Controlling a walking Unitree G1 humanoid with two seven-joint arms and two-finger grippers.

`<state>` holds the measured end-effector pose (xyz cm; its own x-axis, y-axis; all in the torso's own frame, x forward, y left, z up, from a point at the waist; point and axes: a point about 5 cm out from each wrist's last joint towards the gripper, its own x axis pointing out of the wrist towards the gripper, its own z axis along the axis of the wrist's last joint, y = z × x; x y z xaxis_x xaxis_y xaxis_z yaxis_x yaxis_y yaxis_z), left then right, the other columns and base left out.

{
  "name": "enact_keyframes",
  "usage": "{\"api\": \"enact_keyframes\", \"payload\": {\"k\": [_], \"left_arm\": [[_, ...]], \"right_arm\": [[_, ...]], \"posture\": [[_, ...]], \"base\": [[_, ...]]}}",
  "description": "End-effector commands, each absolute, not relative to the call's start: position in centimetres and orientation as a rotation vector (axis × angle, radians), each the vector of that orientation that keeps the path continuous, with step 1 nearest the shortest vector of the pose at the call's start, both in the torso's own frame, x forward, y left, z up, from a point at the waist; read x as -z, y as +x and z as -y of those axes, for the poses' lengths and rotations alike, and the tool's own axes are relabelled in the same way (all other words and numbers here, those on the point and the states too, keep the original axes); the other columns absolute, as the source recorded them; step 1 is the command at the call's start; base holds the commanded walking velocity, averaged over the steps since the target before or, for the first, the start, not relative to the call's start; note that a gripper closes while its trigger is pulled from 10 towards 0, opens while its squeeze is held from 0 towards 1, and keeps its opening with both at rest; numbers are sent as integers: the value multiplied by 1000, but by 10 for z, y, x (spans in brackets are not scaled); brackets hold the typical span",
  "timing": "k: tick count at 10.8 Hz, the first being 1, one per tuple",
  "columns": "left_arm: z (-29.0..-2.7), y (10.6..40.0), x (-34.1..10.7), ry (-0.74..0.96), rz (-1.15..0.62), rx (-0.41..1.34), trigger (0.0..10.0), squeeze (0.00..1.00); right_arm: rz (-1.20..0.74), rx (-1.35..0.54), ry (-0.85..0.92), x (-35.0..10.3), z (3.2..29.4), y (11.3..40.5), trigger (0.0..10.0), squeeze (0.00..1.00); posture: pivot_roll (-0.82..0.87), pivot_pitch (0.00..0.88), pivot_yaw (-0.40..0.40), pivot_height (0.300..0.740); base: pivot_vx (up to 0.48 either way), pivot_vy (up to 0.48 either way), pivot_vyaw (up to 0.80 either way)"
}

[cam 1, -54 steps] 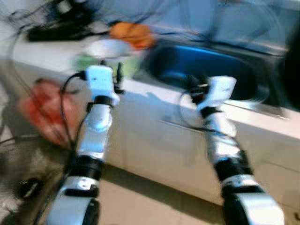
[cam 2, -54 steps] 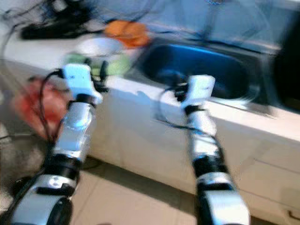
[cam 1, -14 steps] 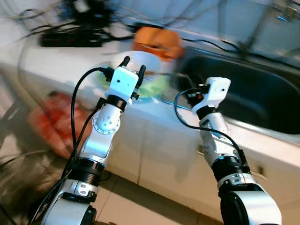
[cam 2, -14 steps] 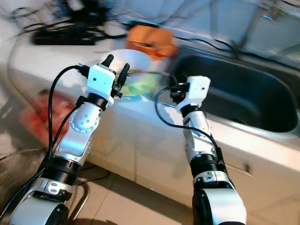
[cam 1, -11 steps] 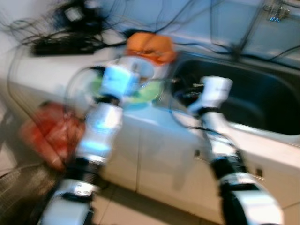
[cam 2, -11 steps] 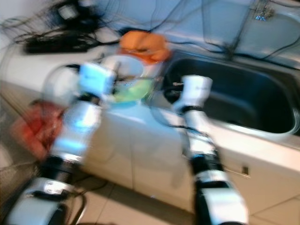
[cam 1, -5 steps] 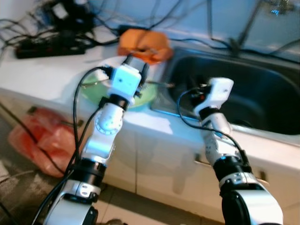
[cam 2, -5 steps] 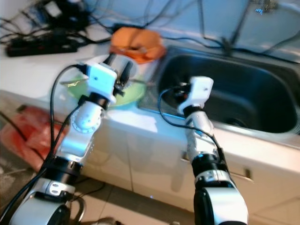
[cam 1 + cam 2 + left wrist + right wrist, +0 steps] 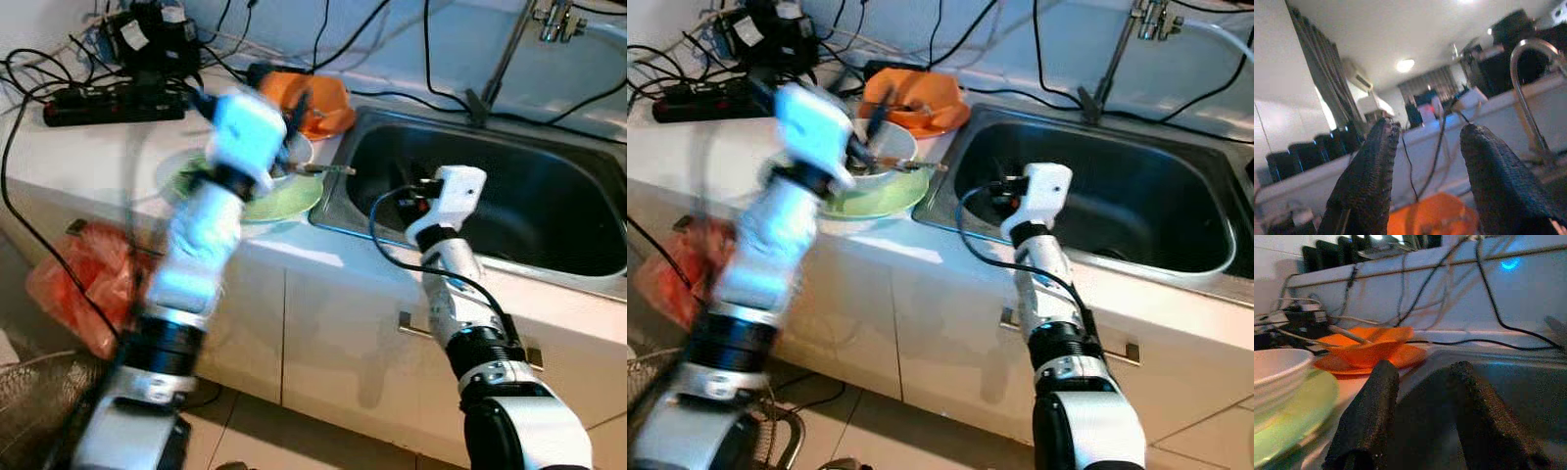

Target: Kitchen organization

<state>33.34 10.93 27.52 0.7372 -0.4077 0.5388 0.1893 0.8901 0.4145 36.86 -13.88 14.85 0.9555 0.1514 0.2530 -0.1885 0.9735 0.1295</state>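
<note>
**Both claws up at the sink edge, holding nothing**

I am standing before a white tabletop [image 9: 88,147] with a dark steel sink [image 9: 1136,211] set into it. My left claw [image 9: 1425,161] is raised over the dishes at the sink's left side; its arm is blurred in the head views, but the wrist view is showing its two black fingers [image 9: 1369,176] spread apart with nothing between them. Past them I am seeing the curved tap [image 9: 1528,73] and the orange dish below.

My right claw [image 9: 1422,401] is hovering over the sink's near left corner, its fingers [image 9: 1371,416] also standing apart and gripping nothing.

The things to tidy are sitting on the tabletop just left of the sink. A white bowl [image 9: 884,147] is resting on a green plate [image 9: 882,196], and some cutlery [image 9: 911,166] is lying in the bowl with a handle poking out toward the sink. Just behind them an orange dish [image 9: 916,103] is holding another utensil, close to the sink's back left corner.

Farther left on the tabletop a black power strip [image 9: 108,98] and a tangle of black cables [image 9: 39,64] are lying near the wall. Below, from a handle of the white cupboard doors [image 9: 333,333], a red plastic bag [image 9: 73,284] is hanging.
</note>
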Motion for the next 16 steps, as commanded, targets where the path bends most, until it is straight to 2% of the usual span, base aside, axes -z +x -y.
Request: {"api": "enact_keyframes", "payload": {"k": [1,3,6,7,9,11,13,14,16], "left_arm": [[-105,328,-292,345,689,407,10000,0],[-99,315,-282,455,564,624,10000,0],[-107,310,-255,478,380,739,10000,0],[-118,303,-254,474,327,758,10000,0],[-126,298,-255,482,294,771,10000,0],[-128,299,-253,535,278,746,10000,0],[-121,311,-243,651,277,669,10000,0],[-110,321,-244,645,346,587,10000,0],[-98,324,-240,640,368,599,10000,0]], "right_arm": [[251,-146,167,-152,145,371,10000,0],[249,-137,164,-151,146,371,10000,0],[241,-120,155,-151,149,372,10000,0],[228,-92,143,-149,157,373,10000,0],[188,-15,129,-145,170,374,10000,0],[184,2,130,-145,174,374,10000,0],[181,6,130,-144,173,374,10000,0],[183,10,132,-144,172,374,10000,0],[188,15,137,-143,172,374,10000,0]], "posture": [[57,31,-48,740],[63,30,-47,740],[62,29,-47,740],[68,30,-51,740],[75,33,-54,740],[77,33,-55,740],[73,30,-51,740],[71,30,-49,740],[60,30,-42,740]], "base": [[0,0,0],[0,0,0],[0,0,0],[0,0,0],[0,0,0],[0,0,0],[0,0,0],[0,0,0],[0,0,0]]}}
